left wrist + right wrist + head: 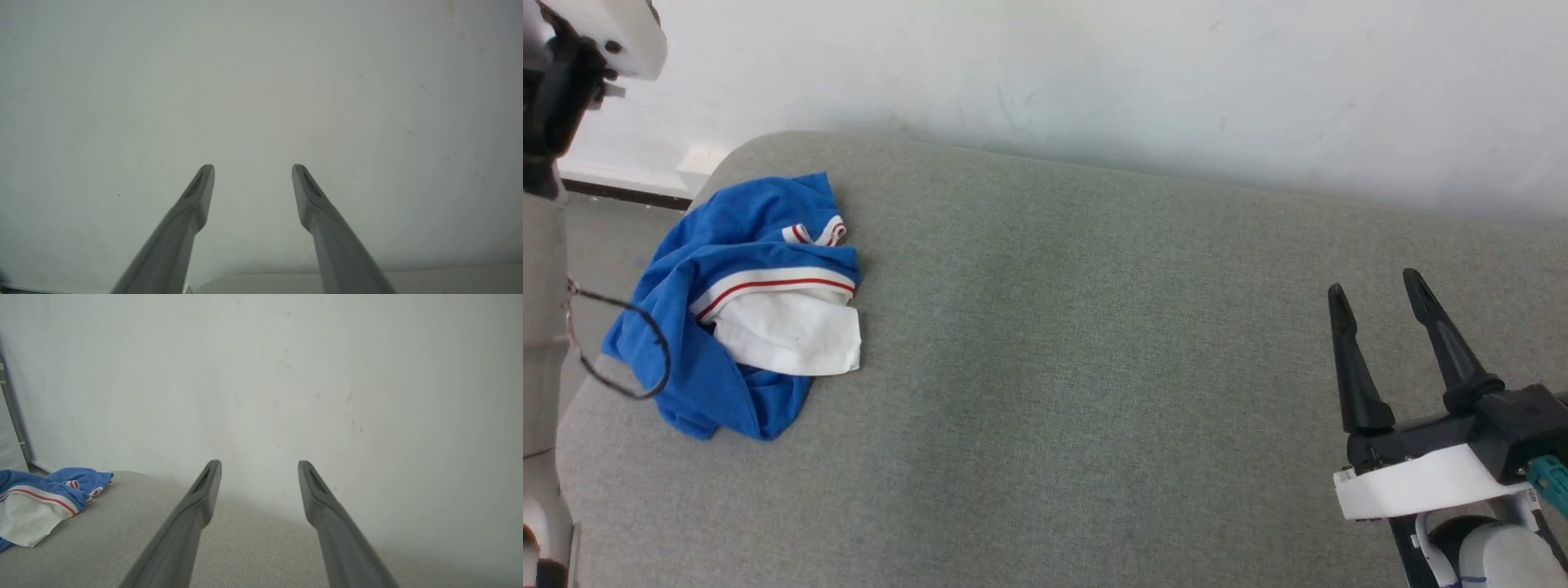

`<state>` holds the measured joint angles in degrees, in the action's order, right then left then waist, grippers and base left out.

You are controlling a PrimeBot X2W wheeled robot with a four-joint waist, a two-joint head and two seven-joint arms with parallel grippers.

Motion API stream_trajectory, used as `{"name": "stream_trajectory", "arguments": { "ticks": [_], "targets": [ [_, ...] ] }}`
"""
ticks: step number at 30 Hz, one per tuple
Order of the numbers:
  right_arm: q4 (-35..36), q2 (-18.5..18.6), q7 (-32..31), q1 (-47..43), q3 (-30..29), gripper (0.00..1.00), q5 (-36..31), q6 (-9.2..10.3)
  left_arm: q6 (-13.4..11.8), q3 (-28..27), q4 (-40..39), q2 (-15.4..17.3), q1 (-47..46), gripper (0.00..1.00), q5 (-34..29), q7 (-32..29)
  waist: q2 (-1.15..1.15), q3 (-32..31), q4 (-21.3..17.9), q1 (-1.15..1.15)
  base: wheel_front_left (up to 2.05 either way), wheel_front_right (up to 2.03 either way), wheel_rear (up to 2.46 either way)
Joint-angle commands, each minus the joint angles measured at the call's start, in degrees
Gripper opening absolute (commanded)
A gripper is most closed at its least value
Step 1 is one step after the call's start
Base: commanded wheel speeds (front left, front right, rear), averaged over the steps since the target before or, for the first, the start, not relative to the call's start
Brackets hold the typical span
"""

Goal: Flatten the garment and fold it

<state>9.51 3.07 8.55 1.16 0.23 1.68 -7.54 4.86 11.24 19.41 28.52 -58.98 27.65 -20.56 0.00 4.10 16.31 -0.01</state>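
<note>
The garment (737,302) lies bunched, and its own folds bury most of the cloth. A white panel and some striped trim lie on top. A thin dark cable (663,347) loops across its left part, and just left of that a pale arm (539,343) is cut by the frame edge. In the right wrist view the garment's left part runs off the frame. Well right of the garment, the right gripper (1374,284) loses its wrist to the lower corner — the worktop (1094,367) runs off there too.
</note>
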Motion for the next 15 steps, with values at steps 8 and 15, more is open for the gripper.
{"name": "stream_trajectory", "arguments": {
  "ticks": [8,15],
  "targets": [
    [3.0,-0.2,-2.7,1.2,0.4,1.0,-2.2,0.05,-4.2,-1.6,-0.8,1.1,4.2,1.0,0.9,-3.4,0.0,5.6,4.3,0.01,0.0,0.0,0.0],
    [6.4,2.4,-6.6,3.9,2.3,1.0,-3.7,0.05,-4.2,-1.2,1.2,2.9,8.8,1.0,3.4,-11.5,0.0,13.4,7.2,0.01,0.0,0.0,0.0]
  ]
}}
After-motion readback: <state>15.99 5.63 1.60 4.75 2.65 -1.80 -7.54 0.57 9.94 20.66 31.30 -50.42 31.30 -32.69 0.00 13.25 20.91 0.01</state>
